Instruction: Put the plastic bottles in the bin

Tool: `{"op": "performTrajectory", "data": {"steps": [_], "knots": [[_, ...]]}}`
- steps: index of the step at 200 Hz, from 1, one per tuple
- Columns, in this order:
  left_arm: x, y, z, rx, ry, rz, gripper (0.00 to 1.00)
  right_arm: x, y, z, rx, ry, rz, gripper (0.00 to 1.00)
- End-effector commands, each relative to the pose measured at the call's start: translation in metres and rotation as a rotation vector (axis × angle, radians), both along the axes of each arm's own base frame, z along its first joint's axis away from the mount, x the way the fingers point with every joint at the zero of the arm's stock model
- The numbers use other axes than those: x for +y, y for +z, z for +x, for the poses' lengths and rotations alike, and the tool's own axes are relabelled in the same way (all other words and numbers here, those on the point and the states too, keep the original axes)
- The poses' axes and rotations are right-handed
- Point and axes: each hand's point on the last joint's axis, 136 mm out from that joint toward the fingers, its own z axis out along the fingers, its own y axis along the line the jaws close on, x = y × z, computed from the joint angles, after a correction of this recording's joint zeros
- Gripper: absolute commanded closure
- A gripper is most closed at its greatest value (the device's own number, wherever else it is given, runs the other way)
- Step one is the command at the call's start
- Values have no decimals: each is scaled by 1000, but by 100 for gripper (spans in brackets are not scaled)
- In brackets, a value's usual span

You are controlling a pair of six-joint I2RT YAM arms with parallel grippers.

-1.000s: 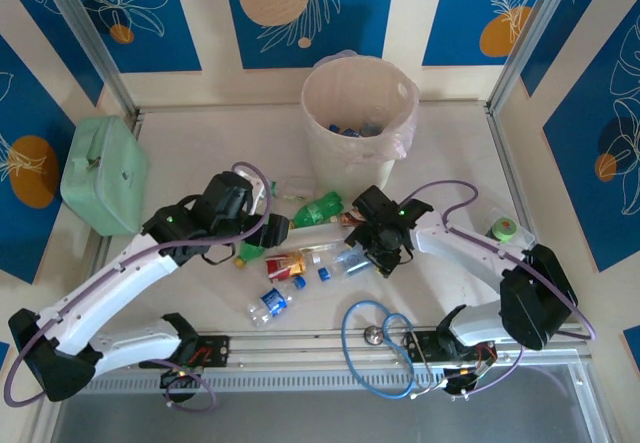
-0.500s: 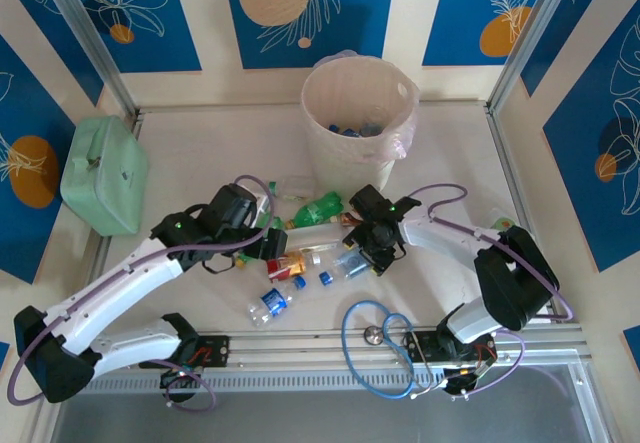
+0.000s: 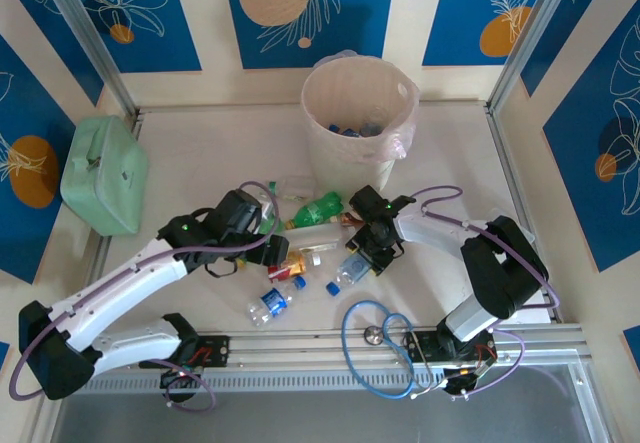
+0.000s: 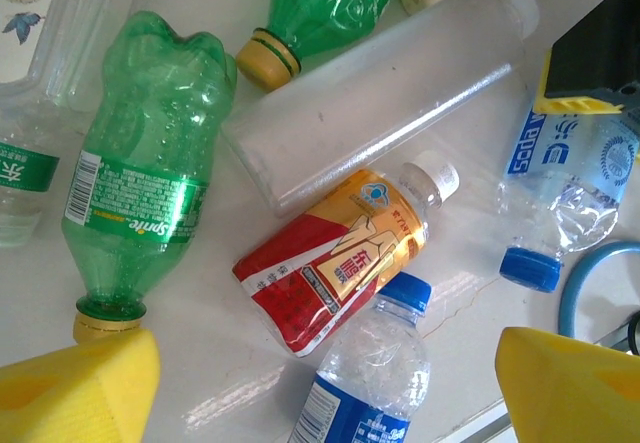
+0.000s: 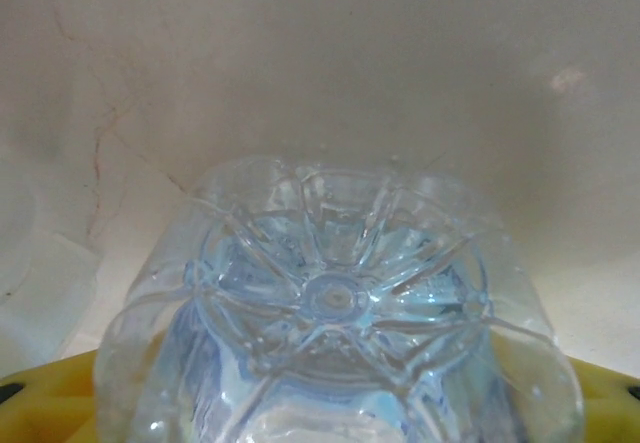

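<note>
1. The right gripper (image 3: 362, 255) is clasped around a clear bottle (image 5: 335, 303) that lies on the table (image 3: 200, 143). Its yellow pads sit against both sides of the bottle, but I cannot tell how firm the hold is.
2. The bottle wall looks thin and slick, and the grip sits near the base with the capped end sticking out free. A hard squeeze may buckle it. A weak one may let it squirt out or droop on the lift.
3. The left gripper (image 4: 325, 388) is spread wide and holds nothing as it hovers over the heap. A red-and-gold bottle (image 4: 335, 263) and a blue-labelled bottle (image 4: 375, 358) lie touching between its fingers. Coming down here could catch both, or pinch one and flick the other away.
4. The two grippers are near each other, so a careless swing by either could knock the other's bottle.
5. The bin (image 3: 345, 158) stands behind the heap, tall-sided and apart from both grippers. A low carry would strike its wall.
6. The right wrist view gives the bottle's star-shaped base and the pads flanking it. The left wrist view shows labels, a green bottle (image 4: 145, 173) and the other arm's finger on the clear bottle. The top view adds the bin, with a few bottles inside.
</note>
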Motion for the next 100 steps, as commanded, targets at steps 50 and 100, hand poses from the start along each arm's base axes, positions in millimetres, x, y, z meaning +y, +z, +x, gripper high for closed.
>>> {"op": "performTrajectory", "data": {"steps": [50, 100], "knots": [[-1, -8, -6, 36, -10, 13, 15, 14, 72, -6, -178, 174, 45, 43], [-3, -9, -6, 42, -20, 16, 15, 34, 209, 25, -574, 326, 148, 43]]}}
